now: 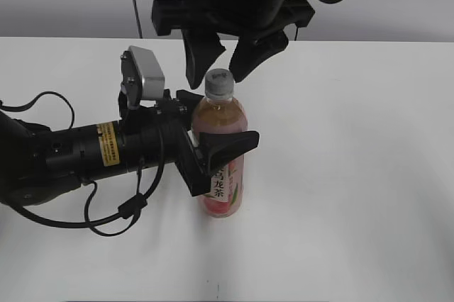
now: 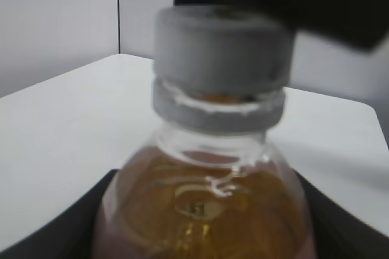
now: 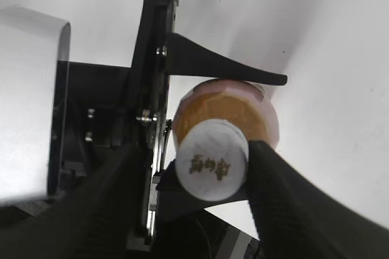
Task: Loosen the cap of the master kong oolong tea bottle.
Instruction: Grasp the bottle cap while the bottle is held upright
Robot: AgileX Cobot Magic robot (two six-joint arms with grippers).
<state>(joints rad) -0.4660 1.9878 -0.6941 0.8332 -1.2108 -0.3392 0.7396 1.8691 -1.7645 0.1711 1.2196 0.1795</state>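
Observation:
The master kong oolong tea bottle (image 1: 225, 174) stands upright on the white table, with amber tea and a pink label. My left gripper (image 1: 213, 132) is shut on its body, one jaw on each side. The white cap (image 1: 219, 84) is on the neck. My right gripper (image 1: 217, 74) hangs over it, open, with a finger on each side of the cap. In the right wrist view the cap (image 3: 213, 162) lies between the fingers (image 3: 197, 189): the right finger is at its edge and the left finger stands apart. The left wrist view shows the cap (image 2: 222, 52) and the bottle shoulder (image 2: 206, 204) close up.
The white table (image 1: 355, 174) stretches to the right and front of the bottle. The left arm's body and cables (image 1: 78, 153) lie over the table's left side. A grey wall stands behind the far edge.

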